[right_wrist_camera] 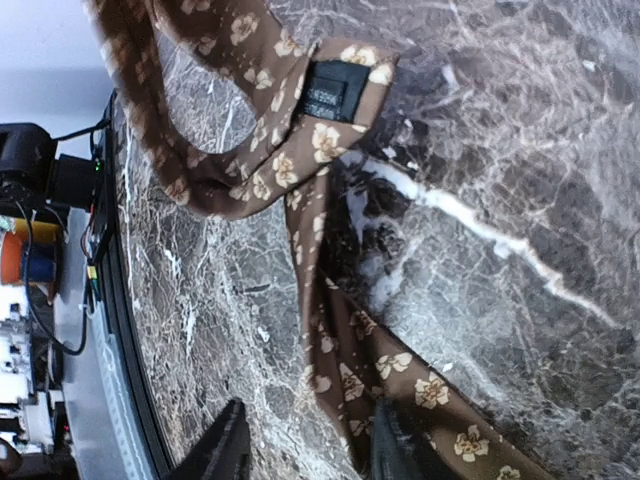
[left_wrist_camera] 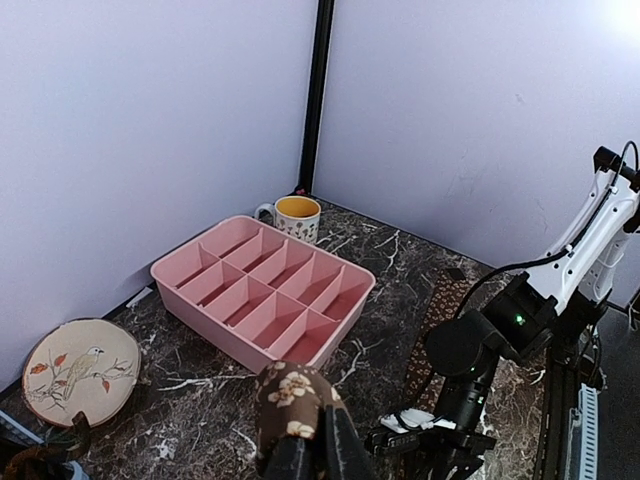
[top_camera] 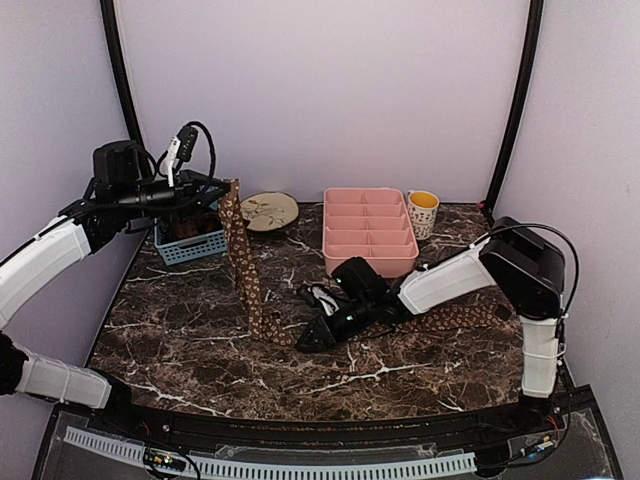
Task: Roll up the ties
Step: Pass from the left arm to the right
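I think this is a robot lab cell, not a real home. The left arm (top_camera: 45, 260) & right arm (top_camera: 450, 280) are bolted at the near edge of the table (top_camera: 200, 340), w/ a perforated white rail (top_camera: 270, 465) in front of the bases. Plain pale panels (top_camera: 320, 90) close the back & both sides, w/ black poles (top_camera: 120, 70) in the corners. Black cables (top_camera: 205, 140) loop over the left wrist. The top has a marble look, and the things on it are home things: pink divided tray (top_camera: 370, 262), mug (top_camera: 422, 212), blue basket (top_camera: 190, 247), round plate (left_wrist_camera: 80, 372) w/ a bird, a tie (top_camera: 243, 265). Past the table edge my right wrist cam shows a black box (right_wrist_camera: 40, 170) w/ wires, blurred.
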